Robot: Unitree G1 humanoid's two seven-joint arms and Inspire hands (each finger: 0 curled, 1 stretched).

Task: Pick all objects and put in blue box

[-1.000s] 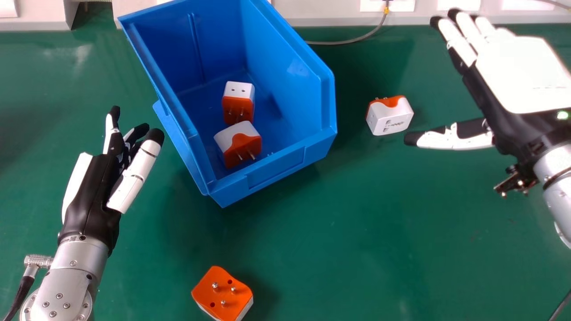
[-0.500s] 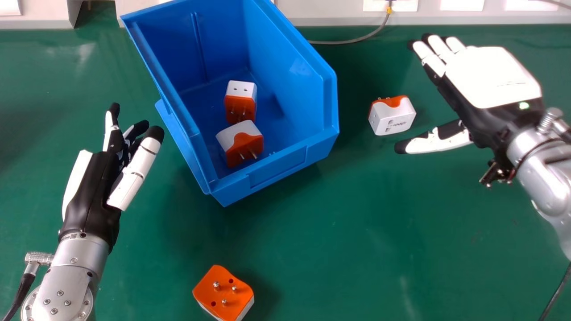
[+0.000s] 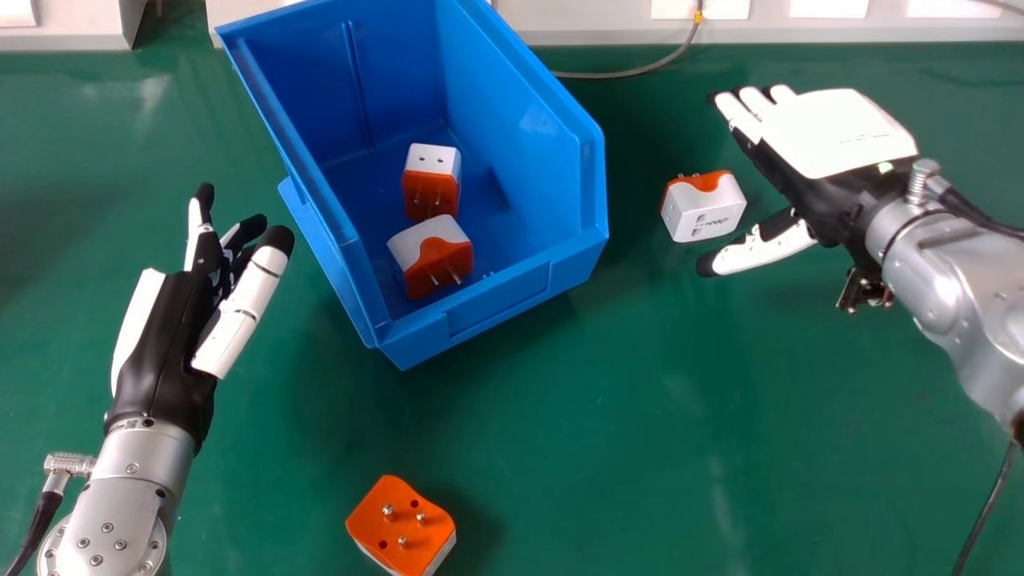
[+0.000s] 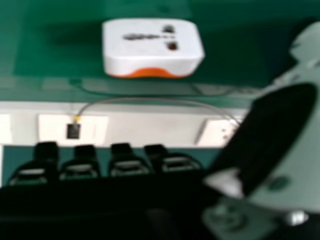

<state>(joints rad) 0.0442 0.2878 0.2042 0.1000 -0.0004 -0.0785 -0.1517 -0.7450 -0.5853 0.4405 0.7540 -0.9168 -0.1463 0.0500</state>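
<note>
While two plugs are in the box (image 3: 496,296), the first plug (image 3: 430,188) with the second plug (image 3: 430,258) at its six o'clock, half the visible set is left to gather. The third plug (image 3: 704,210) sits on the table (image 3: 608,416) at the box's three o'clock, and the fourth plug (image 3: 400,528) at its six. The step in hand looks to be picking up the third: the right hand (image 3: 832,136) is at that plug's two o'clock, fingers straight and holding nothing, thumb near it at four o'clock. Next, the palm probably needs to shift toward eight o'clock and come down, so that fingers and thumb stand either side of the plug before closing; then a lift and a carry toward nine o'clock. The left hand (image 3: 164,344), fingers relaxed and bare, is at the box's eight o'clock.
</note>
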